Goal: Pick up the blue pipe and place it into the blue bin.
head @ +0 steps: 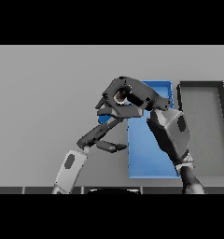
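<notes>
A small blue end of the blue pipe [103,119] shows, just left of the blue bin [149,154]. The rest is hidden under my right hand [128,100], but for a pale upper part that shows between its fingers and thumb. That hand reaches in from the lower right and hangs over the bin's far left corner, its fingers curled down round the pipe. My left hand [101,134] comes up from the lower left with straight fingers and its thumb out to the side. Its fingertips lie just below the pipe's blue end, and I cannot tell whether they touch it.
A dark grey bin [202,126] stands right of the blue bin, against its right wall. My right forearm [172,133] lies across the blue bin's inside. Bare grey table stretches to the left and far side.
</notes>
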